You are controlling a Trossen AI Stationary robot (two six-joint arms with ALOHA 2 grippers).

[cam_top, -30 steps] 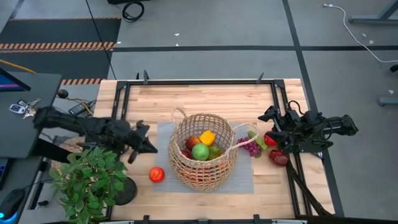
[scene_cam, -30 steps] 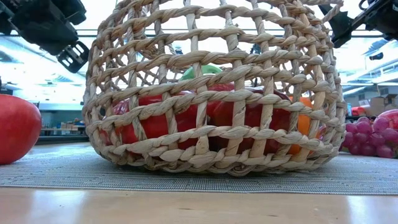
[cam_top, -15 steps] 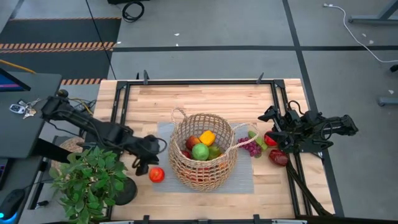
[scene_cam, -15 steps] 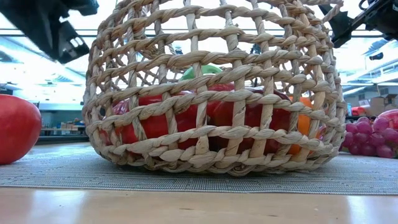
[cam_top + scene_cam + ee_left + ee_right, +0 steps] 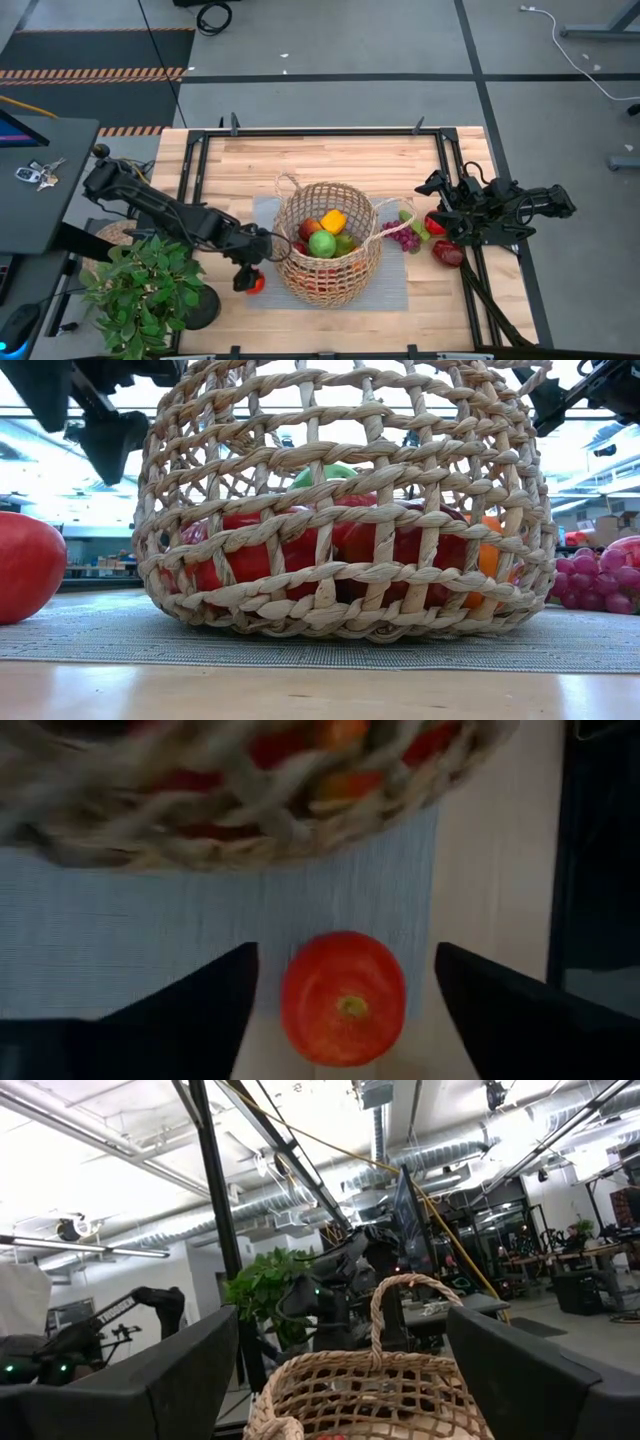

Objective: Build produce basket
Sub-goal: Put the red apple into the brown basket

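The wicker basket [image 5: 328, 255] stands on a grey mat [image 5: 392, 292], filled with produce: a green apple [image 5: 322, 243], a yellow pepper [image 5: 334, 221] and red fruits. A red fruit [image 5: 343, 997] lies on the mat's left edge beside the basket, large at the left of the low view [image 5: 25, 565]. My left gripper [image 5: 345, 955] hangs open above it, pointing steeply down, one finger on either side and clear of it. Purple grapes [image 5: 403, 234] and two dark red fruits [image 5: 448, 252] lie right of the basket. My right gripper [image 5: 345, 1370] waits open at the table's right edge.
A potted green plant [image 5: 140, 290] stands at the near left corner, close under my left arm. Black frame rails [image 5: 300, 133] run along the table's edges. Bare wood lies behind the basket. Keys and a dark side table [image 5: 35, 172] sit off the left edge.
My left gripper has swung from beside the plant toward the table's right and near edge. It has tipped from nearly level to steeply downward, has come over the red fruit, and has opened. The fruit, the basket and my right arm have stayed put.
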